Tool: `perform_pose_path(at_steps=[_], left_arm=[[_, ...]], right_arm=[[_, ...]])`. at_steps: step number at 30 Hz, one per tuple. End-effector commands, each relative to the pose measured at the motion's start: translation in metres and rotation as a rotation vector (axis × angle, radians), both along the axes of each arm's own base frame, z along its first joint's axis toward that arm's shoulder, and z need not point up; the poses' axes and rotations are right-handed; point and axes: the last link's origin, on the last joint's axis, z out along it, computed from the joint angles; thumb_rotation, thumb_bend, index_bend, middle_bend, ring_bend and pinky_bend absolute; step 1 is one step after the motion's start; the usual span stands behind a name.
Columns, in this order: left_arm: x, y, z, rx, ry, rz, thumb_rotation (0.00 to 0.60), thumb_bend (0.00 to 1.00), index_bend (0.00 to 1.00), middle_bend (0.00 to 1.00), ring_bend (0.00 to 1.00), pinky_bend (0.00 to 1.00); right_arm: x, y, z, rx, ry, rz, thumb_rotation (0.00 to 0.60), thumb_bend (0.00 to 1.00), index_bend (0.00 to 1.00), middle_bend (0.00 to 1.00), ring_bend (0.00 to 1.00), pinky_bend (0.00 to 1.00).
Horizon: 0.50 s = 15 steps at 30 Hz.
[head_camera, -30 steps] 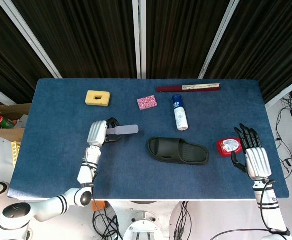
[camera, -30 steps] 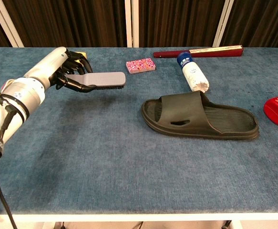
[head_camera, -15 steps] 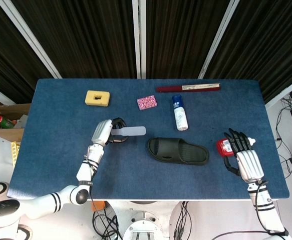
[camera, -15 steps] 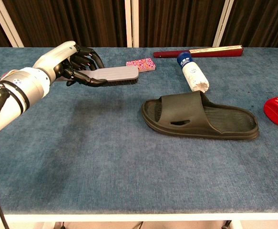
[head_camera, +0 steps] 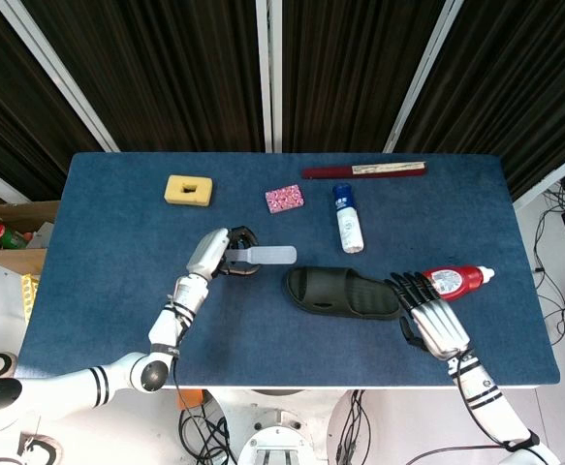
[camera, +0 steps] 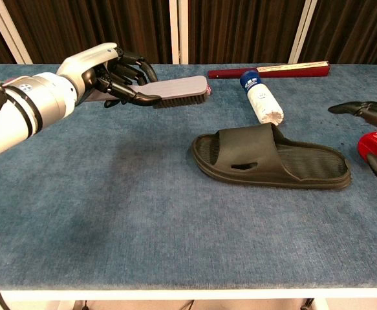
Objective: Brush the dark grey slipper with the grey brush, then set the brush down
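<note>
The dark grey slipper (head_camera: 342, 293) lies flat near the table's middle, toe to the left; in the chest view the slipper (camera: 272, 165) sits right of centre. My left hand (head_camera: 224, 256) grips the handle of the grey brush (head_camera: 267, 256), held level above the table, up and to the left of the slipper's toe. In the chest view the brush (camera: 182, 91) shows bristles down, clear of the cloth, in my left hand (camera: 114, 76). My right hand (head_camera: 429, 322) is empty, its fingers spread just beside the slipper's heel; only its fingers (camera: 368, 111) show in the chest view.
A red bottle (head_camera: 454, 281) lies right of the slipper's heel, close to my right hand. Further back lie a white bottle with a blue cap (head_camera: 348, 219), a pink patterned block (head_camera: 284, 199), a yellow sponge (head_camera: 189, 189) and a dark red stick (head_camera: 364, 170).
My left hand has carried the brush rightward and a little higher, closer to the slipper. My right hand has moved left from beside the red bottle to the slipper's heel.
</note>
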Motion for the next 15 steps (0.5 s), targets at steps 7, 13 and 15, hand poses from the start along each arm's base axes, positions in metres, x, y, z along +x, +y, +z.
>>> perform_pose_path(at_steps=[7,13,15], left_arm=[[0.035,-0.019,-0.016,-0.070,0.022,-0.125,0.600,0.56,0.90,1.00,1.00,1.00],[0.045,-0.021,-0.039,-0.116,0.047,-0.130,0.600,0.56,0.90,1.00,1.00,1.00],[0.046,-0.019,-0.045,-0.123,0.061,-0.129,0.600,0.56,0.91,1.00,1.00,1.00]], right_arm=[[0.001,0.002,-0.018,0.067,0.036,-0.016,0.600,0.68,0.13,0.12,0.00,0.00],[-0.002,0.004,-0.024,0.103,0.053,-0.028,0.600,0.69,0.13,0.15,0.00,0.00],[-0.003,0.005,-0.026,0.112,0.057,-0.032,0.600,0.70,0.13,0.17,0.00,0.00]])
